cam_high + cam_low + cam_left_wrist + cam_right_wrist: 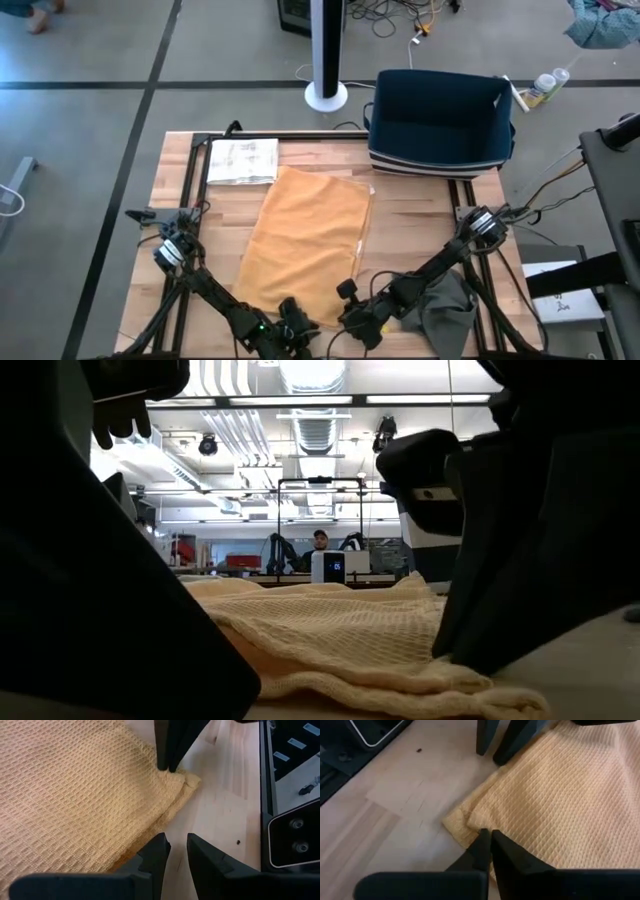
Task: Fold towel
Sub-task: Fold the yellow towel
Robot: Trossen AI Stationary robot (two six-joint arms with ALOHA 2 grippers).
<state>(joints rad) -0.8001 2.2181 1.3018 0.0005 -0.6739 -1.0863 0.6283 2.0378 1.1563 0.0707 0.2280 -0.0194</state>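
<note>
With the towel [305, 240] spread flat on the wooden surface [420, 225], its near corner should be confirmed pinched in the closed right hand [489, 836], and the narrowly parted left hand [177, 840] closed on its edge, before lifting.

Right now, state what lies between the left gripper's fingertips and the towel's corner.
Bare wood tabletop: in the left wrist view, a strip of it separates the left gripper from the towel's corner.
</note>
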